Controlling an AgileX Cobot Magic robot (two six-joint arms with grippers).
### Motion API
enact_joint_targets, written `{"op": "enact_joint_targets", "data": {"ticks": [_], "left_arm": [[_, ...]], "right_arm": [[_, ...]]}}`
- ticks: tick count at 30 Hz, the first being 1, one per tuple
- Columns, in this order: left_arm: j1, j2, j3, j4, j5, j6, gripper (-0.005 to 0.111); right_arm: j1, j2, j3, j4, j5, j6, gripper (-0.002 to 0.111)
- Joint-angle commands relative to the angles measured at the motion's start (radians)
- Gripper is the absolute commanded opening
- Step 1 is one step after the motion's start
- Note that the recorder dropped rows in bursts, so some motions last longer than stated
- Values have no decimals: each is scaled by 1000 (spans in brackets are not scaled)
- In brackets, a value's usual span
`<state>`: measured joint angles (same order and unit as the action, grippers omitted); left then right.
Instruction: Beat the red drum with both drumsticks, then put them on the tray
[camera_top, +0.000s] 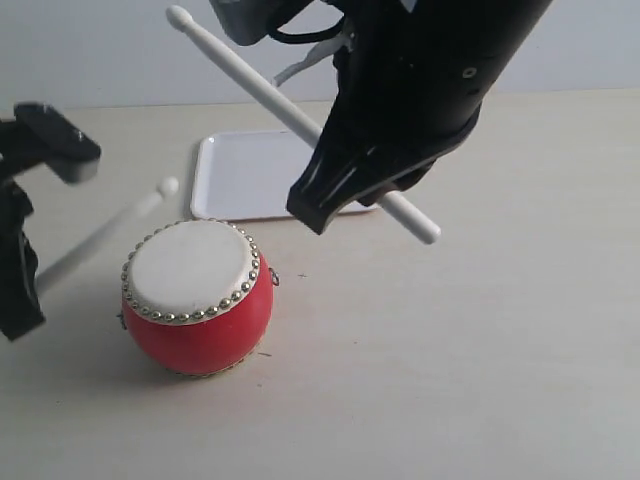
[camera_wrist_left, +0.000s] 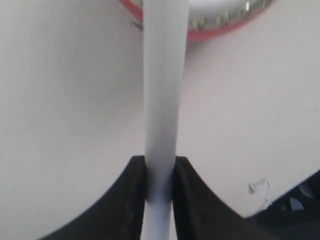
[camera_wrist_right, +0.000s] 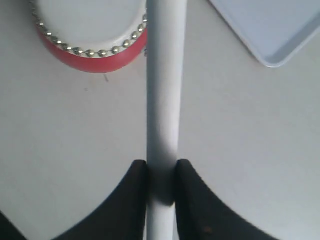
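Two drumsticks (camera_top: 270, 95), pinched tight in the left claw (camera_wrist_left: 160, 165) and right claw (camera_wrist_right: 161, 167), reach ahead toward the red drum (camera_top: 200, 335), poised to beat.

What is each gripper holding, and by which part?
Left gripper: one drumstick, fingers on its shaft, well back from the tip. Right gripper: the other drumstick, gripped past mid-shaft, butt end protruding.

Blurred left drumstick (camera_top: 105, 232); half-hidden tray (camera_top: 240, 175)
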<state>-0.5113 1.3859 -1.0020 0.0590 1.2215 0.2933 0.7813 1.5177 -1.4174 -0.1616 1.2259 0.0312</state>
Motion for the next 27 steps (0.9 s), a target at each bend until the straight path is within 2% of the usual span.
{"op": "enact_joint_targets", "data": {"ticks": [1,6,11,19,27], "left_arm": [[1,-49,-159,25,0,-13,0],[3,-12,-299,51,0,-23,0],[13,119,-425,20,-120,-142,0],[20,396,-678,-17,-106,-147,0],[71,637,-862,-68,-152,-203,0]], "right_arm": [[1,-4,-6,-156,-5,52,0],[-20,-4,-6,-244,-53,106,0],[-121,36,-28,-214,-115,127,0],[-260,224,-210,-40,-129,39,0],[-290,463,-368,-4,-177,15,0]]}}
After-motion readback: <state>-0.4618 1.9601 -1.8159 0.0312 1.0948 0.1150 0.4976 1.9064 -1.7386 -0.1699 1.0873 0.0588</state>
